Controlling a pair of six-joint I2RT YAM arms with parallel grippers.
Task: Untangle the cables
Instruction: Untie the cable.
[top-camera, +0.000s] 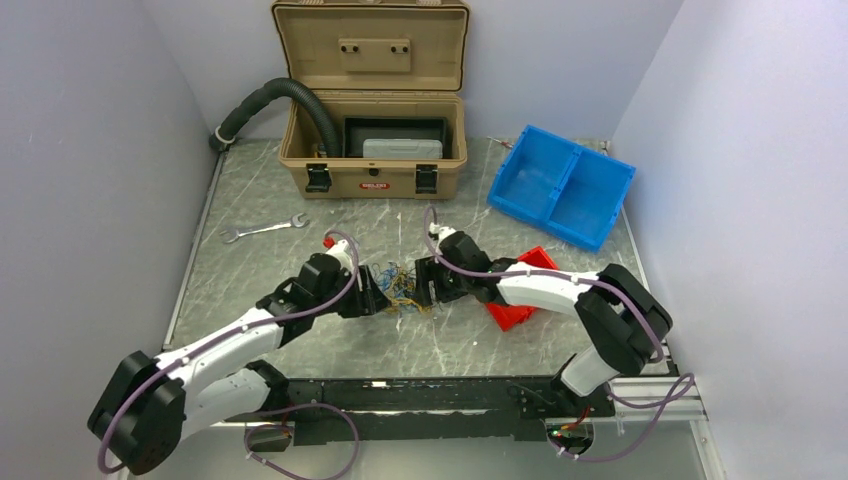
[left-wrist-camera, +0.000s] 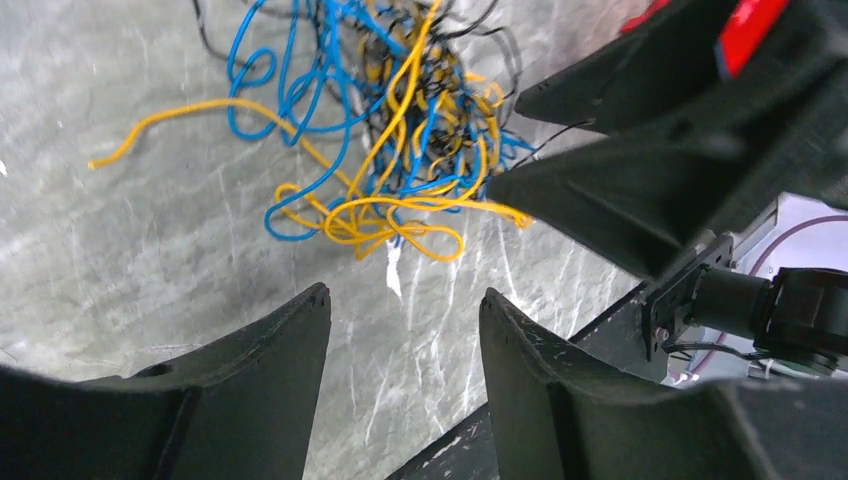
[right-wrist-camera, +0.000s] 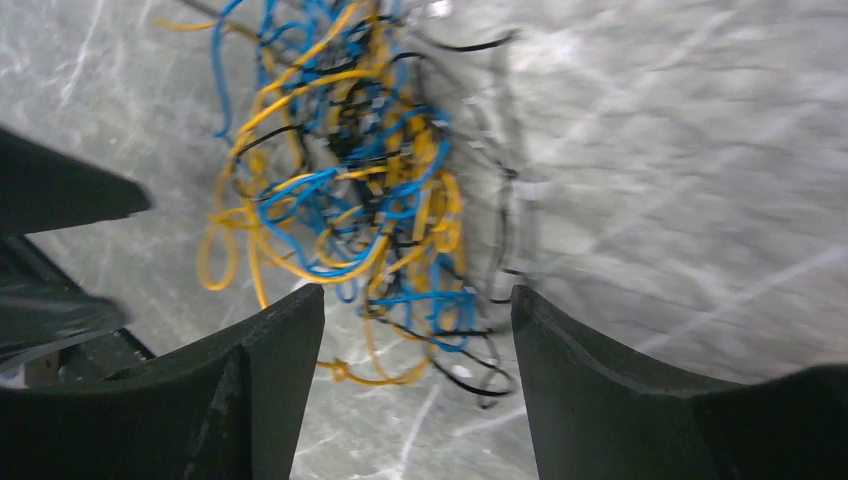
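Cables (top-camera: 405, 285), blue, yellow and black, lie in one knot on the bench (top-camera: 450, 342), midway between both arms. The left tool (left-wrist-camera: 402, 300) stands released and empty, with the knot just ahead of its tips. The right tool (right-wrist-camera: 418, 305), also spread and grasping nothing, sits nearer, loose strands already between its jaws.

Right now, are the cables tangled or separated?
Tangled: blue, yellow and black cables cross in one knotted clump; only a few loose ends stray out.
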